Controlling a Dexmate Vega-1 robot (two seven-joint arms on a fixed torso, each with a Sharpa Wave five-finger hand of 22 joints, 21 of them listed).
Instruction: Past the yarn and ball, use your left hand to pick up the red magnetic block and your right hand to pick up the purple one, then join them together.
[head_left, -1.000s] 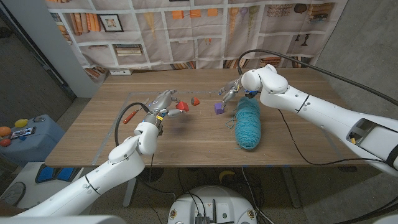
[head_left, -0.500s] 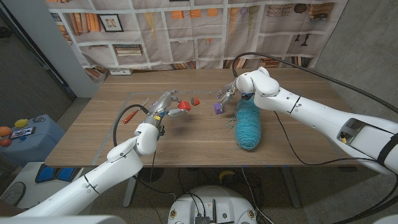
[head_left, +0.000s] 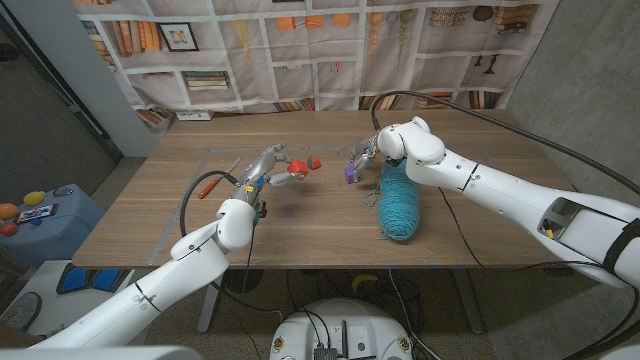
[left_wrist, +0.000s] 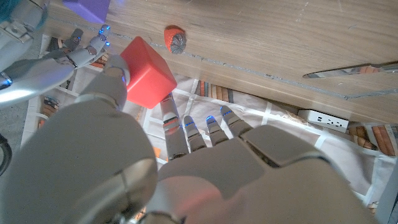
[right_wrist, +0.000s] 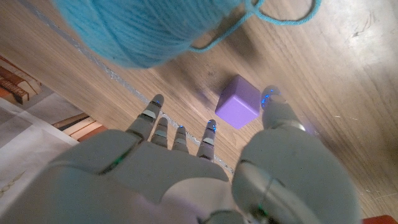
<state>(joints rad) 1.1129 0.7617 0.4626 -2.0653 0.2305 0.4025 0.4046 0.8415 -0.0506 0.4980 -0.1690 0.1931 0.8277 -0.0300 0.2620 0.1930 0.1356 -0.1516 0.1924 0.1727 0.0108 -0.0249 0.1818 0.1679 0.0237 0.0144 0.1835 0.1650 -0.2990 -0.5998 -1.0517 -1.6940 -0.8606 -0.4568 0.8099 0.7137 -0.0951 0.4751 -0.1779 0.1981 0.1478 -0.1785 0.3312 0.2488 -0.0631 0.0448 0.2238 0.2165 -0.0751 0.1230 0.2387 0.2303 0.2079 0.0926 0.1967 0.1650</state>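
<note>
The red block (head_left: 296, 167) is held in the left hand (head_left: 268, 168), lifted above the worktop (head_left: 300, 225) on its left half. In the left wrist view the block (left_wrist: 147, 72) sits pinched between the thumb and a finger (left_wrist: 170, 124), the other fingers spread beside it.

The purple block (head_left: 350, 172) is near the worktop's middle, just left of the yarn (head_left: 398, 199). The right hand (head_left: 366, 154) hangs close over it with fingers apart, holding nothing. In the right wrist view the purple block (right_wrist: 239, 109) lies on the wood between the thumb and the fingers (right_wrist: 208, 140) of the right hand (right_wrist: 205, 168); whether they touch it cannot be told.

The teal yarn (right_wrist: 149, 28) lies on its side right of centre, a loose strand curling toward the purple block. A small red-orange piece (head_left: 315, 161) rests on the worktop just right of the red block, and a red-handled tool (head_left: 212, 183) lies at the left.
</note>
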